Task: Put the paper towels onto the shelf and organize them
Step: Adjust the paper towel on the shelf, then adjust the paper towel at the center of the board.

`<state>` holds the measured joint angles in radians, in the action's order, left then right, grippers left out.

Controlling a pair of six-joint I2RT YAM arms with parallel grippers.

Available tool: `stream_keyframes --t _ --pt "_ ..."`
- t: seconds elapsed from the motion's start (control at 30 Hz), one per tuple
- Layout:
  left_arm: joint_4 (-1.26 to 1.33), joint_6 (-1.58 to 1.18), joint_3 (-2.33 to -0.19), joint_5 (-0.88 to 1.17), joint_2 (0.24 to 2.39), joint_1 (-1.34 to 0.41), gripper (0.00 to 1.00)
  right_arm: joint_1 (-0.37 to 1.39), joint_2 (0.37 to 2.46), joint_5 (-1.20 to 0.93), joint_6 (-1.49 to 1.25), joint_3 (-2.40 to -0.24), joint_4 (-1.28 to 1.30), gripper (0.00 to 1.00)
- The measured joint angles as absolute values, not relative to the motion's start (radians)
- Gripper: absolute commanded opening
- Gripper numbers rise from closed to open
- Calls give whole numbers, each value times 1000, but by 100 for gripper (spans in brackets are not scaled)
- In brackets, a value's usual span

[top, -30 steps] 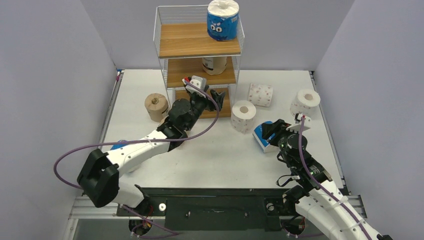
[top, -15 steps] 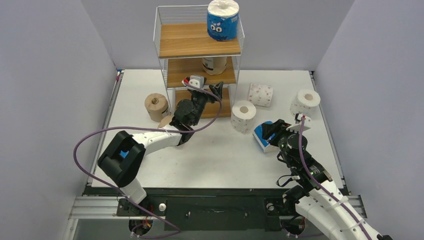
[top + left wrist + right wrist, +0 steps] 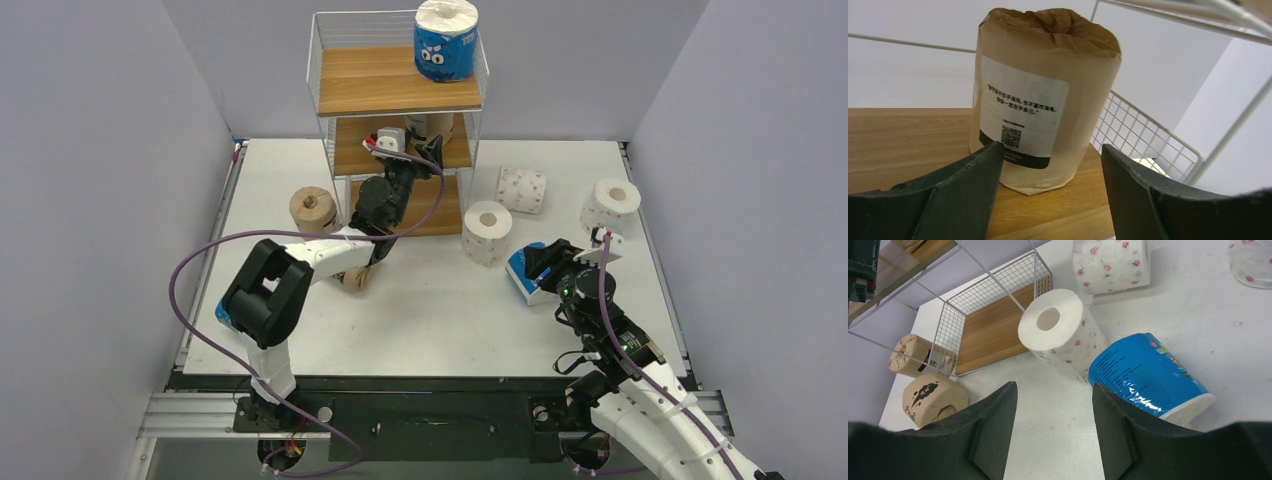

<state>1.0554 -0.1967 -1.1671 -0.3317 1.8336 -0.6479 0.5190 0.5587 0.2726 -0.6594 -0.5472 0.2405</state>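
The shelf (image 3: 397, 95) stands at the back of the table. A blue paper towel roll (image 3: 446, 40) stands on its top board. On the middle board (image 3: 908, 145) a tan roll (image 3: 1043, 100) with a white label stands upright. My left gripper (image 3: 1050, 152) is open just in front of this roll, which no finger holds; from above the left gripper (image 3: 428, 152) sits at the middle tier. My right gripper (image 3: 1054, 389) hangs open over the table, close above a blue roll (image 3: 1148, 375) that lies on its side.
Three white flowered rolls (image 3: 487, 232) (image 3: 522, 189) (image 3: 610, 203) sit on the table right of the shelf. One tan roll (image 3: 313, 212) stands left of it, and another (image 3: 352, 275) lies under my left arm. Grey walls close in three sides.
My left gripper has moved closer to the roll on the shelf's middle board. The right arm has not moved.
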Motion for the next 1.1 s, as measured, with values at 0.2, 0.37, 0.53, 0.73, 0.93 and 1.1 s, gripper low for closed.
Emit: stream_keyframes --t 0.2,0.37,0.53,0.73,0.93,1.1 --pt "1053 -224 -1230 -321 1893 -631 69 519 560 273 -659 -547 241 52" --pt "1048 -250 -1289 -294 1940 -631 68 519 561 273 -659 -547 241 52" --pt "1044 -273 -1342 -274 1981 -631 69 519 561 273 -659 -547 245 52" --pt "1044 -282 -1363 -272 1997 -631 69 519 562 273 -659 -547 250 52" --pt "1044 -286 -1376 -260 2007 -626 71 519 562 274 -656 -547 250 52" --pt "1063 -288 -1359 -253 2002 -627 82 519 567 280 -655 -547 252 52"
